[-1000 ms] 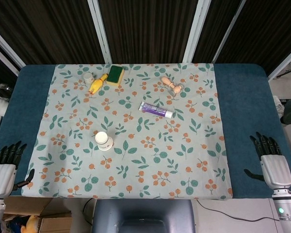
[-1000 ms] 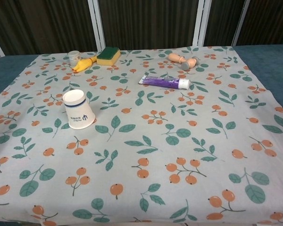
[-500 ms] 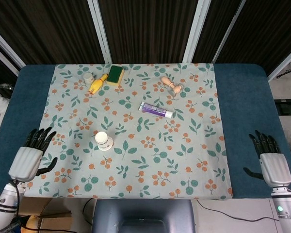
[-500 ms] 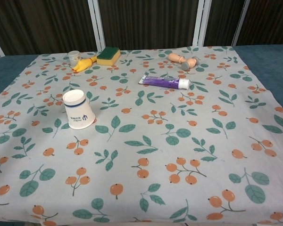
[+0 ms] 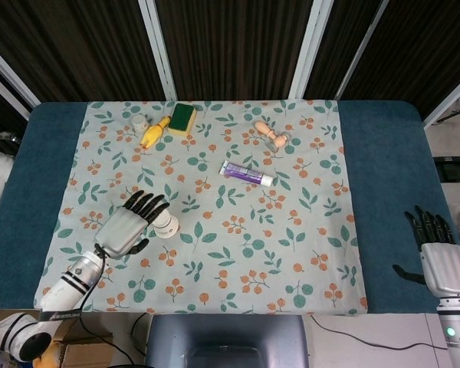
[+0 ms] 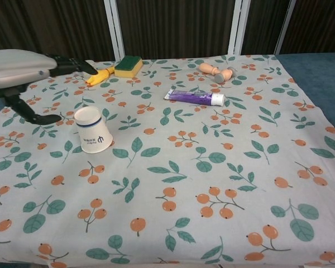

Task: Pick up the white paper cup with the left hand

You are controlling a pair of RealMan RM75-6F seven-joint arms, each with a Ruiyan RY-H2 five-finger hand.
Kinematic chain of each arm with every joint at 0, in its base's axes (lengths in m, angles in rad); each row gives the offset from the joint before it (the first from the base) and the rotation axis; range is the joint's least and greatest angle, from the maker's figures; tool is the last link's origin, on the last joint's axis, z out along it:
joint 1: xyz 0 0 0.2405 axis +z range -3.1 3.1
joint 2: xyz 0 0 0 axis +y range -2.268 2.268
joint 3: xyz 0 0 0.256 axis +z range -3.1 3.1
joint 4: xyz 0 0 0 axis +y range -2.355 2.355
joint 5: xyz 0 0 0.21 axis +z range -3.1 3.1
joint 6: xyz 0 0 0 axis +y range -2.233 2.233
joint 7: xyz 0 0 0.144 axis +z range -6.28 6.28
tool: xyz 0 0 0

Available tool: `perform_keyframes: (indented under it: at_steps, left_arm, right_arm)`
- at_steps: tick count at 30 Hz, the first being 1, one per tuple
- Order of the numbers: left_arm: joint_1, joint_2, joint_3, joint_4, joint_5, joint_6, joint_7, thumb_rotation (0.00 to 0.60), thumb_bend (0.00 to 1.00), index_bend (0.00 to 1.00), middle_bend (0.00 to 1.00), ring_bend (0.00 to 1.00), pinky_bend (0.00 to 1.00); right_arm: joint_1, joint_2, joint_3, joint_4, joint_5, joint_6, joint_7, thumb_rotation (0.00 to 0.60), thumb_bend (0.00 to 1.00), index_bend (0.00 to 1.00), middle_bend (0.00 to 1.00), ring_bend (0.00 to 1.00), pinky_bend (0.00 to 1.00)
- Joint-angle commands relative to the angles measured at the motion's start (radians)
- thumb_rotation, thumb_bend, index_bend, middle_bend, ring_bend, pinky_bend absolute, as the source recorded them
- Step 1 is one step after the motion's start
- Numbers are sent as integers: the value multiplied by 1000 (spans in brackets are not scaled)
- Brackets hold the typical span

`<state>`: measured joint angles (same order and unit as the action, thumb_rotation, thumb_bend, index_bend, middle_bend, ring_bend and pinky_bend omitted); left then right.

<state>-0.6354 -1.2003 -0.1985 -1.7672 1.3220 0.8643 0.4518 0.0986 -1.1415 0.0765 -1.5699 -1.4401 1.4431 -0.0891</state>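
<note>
White paper cup (image 5: 164,222) is seen on the floral cloth (image 5: 291,230), left of centre and toward the near edge, with its open mouth downward. In the chest view the cup (image 6: 92,130) appears to lean slightly, its long axis running roughly vertical with the upturned base tipped a little toward the left and the printed logo facing the camera; whether this is a true tilt or a lens effect cannot be settled.

A change is noted against the half-second-earlier view: the left hand (image 5: 130,226), then out at the cloth's left edge, is now brought in just beside the cup on its left. Its fingers (image 5: 147,204) are spread and hold nothing, with the thumb low at the cup's side in the chest view (image 6: 22,70). Contact with the cup cannot be confirmed. The approach is judged nearly complete; closing around the wall is what remains.

The right hand (image 5: 441,257) is held off the blue surface (image 5: 383,192) at its right edge, fingers apart and empty.

Farther back, a purple tube (image 5: 246,174), a sponge (image 5: 184,118) and a yellow toy (image 5: 154,133) are laid well apart from the cup.
</note>
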Motion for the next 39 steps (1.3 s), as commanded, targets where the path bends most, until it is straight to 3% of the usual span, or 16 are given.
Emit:
perform_keyframes:
  at_steps: [1,9,16,27,30,39]
  left_arm:
    - [-95,-66,-8,29,-112,-79,109,600,326,0,0,0,0]
    - [-205,-119,24,74,-304,-114,278,600,320,0,0,0,0]
    - [-298,-154,92,118,-493,-88,430,600,323,0,0,0,0]
    - [-362,-209,167,163,-596,-3,530,600,360,19,1,0,0]
    - [-371,-219,180,172,-592,12,538,600,377,93,54,0,0]
    - [-385,-244,212,195,-583,54,557,600,432,419,357,33,0]
  right_arm:
    - [-1,2,1,-3,-4,5,2,600,219,0,0,0,0]
    - [1,2,1,1,0,-5,4,600,218,0,0,0,0]
    - [6,-5,2,15,2,-16,13,600,218,0,0,0,0]
    - [8,-12,6,27,13,-23,21,600,218,0,0,0,0]
    - [8,-14,7,31,17,-24,22,600,219,0,0,0,0]
    - [6,-17,8,37,28,-31,22,600,219,0,0,0,0]
